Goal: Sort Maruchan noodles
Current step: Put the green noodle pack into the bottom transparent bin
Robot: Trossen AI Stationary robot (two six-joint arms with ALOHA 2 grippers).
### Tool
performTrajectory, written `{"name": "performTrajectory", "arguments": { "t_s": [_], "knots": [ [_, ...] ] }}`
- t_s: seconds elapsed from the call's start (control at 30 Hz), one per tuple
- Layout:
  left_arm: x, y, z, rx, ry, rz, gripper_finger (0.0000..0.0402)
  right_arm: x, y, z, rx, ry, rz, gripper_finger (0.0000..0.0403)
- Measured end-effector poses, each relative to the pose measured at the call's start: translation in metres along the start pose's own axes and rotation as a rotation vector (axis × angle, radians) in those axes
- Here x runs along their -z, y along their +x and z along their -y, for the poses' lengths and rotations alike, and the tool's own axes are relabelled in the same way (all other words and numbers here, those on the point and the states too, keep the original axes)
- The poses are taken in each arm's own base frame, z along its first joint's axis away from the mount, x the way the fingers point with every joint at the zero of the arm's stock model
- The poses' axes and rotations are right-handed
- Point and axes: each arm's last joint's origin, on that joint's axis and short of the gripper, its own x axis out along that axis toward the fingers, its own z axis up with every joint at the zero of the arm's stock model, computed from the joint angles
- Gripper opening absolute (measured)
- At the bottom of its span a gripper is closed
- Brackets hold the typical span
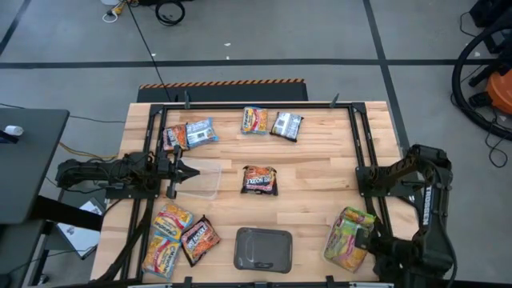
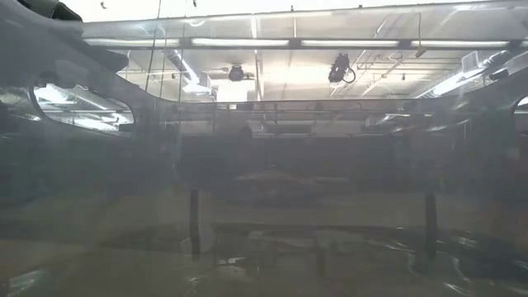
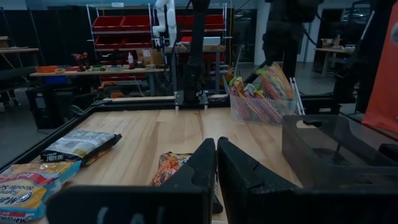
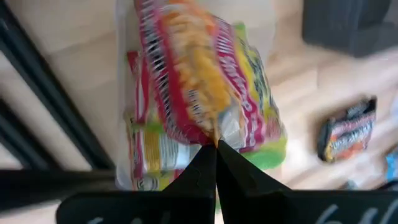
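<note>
The Maruchan noodles lie scattered over the wooden desk [image 1: 320, 172]. Near the far edge sit four packets: a dark one [image 1: 174, 137] touching a blue-silver one [image 1: 201, 131] toward the far left corner, then an orange-red one [image 1: 254, 120] and a dark silver one [image 1: 286, 125] side by side near the middle of that edge. One dark brown packet [image 1: 260, 180] lies alone at the desk's centre. At the near left corner a cluster of yellow-orange packets [image 1: 166, 232] touches another dark packet [image 1: 200, 239]. Near the near right corner a clear tub [image 1: 350, 237] holds a bundle of yellow-green and red packets [image 4: 205, 93]. The right gripper [image 4: 216, 144] hangs just over that bundle, its fingers pressed together with their tips at the top packet's crinkled edge; whether they pinch it cannot be told. The left gripper [image 1: 186, 170] sits at the desk's left edge, fingers pressed together and holding nothing, just beside an empty clear tub [image 1: 206, 178]. A grey rounded tray [image 1: 262, 249] rests at the middle of the near edge.
</note>
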Motion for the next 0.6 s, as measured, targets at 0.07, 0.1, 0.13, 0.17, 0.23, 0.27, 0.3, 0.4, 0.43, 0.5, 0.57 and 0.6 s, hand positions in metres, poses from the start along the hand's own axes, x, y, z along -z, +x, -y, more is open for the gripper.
{"name": "performTrajectory", "arguments": {
  "t_s": [0.07, 0.1, 0.13, 0.17, 0.23, 0.27, 0.3, 0.4, 0.43, 0.5, 0.57, 0.6],
  "knots": [
    [0.000, 0.000, 0.000, 0.000, 0.000, 0.000, 0.0025, -0.005, 0.005, -0.003, -0.007, -0.016, 0.005, 0.0005],
    [0.000, 0.000, 0.000, 0.000, 0.000, 0.001, 0.0025, -0.007, 0.006, -0.004, -0.007, -0.014, 0.010, 0.0005],
    [0.000, 0.000, 0.000, 0.000, 0.000, 0.001, 0.0025, -0.008, 0.006, -0.004, -0.007, -0.006, 0.015, 0.0006],
    [0.000, 0.000, 0.000, 0.000, 0.000, 0.000, 0.0025, -0.009, 0.006, -0.004, -0.010, 0.023, 0.025, 0.0008],
    [0.000, 0.000, 0.000, 0.000, 0.000, 0.001, 0.0025, -0.010, 0.007, -0.003, -0.012, 0.089, 0.030, 0.0016],
    [0.000, 0.000, 0.000, 0.000, 0.000, 0.001, 0.0025, -0.012, 0.007, -0.003, -0.018, 0.148, 0.059, 0.0022],
    [0.000, 0.000, 0.000, 0.000, 0.000, 0.001, 0.0025, -0.016, 0.007, -0.002, -0.020, 0.187, 0.090, 0.0028],
    [0.000, 0.000, 0.000, 0.003, 0.000, -0.004, 0.0025, -0.019, 0.009, -0.003, -0.035, 0.293, 0.109, 0.0053],
    [0.000, 0.000, 0.000, 0.006, 0.000, -0.001, 0.0025, -0.020, 0.009, -0.003, -0.048, 0.328, 0.119, 0.0063],
    [0.000, 0.000, 0.000, 0.007, 0.000, -0.001, 0.0025, -0.020, 0.009, -0.001, -0.074, 0.402, 0.111, 0.0085],
    [0.000, 0.000, 0.000, 0.007, 0.000, -0.001, 0.0025, -0.014, 0.007, 0.003, -0.093, 0.499, 0.075, 0.0106],
    [0.000, 0.000, 0.000, 0.007, 0.000, 0.001, 0.0025, -0.010, 0.006, 0.006, -0.094, 0.561, 0.058, 0.0115]
  ]
}}
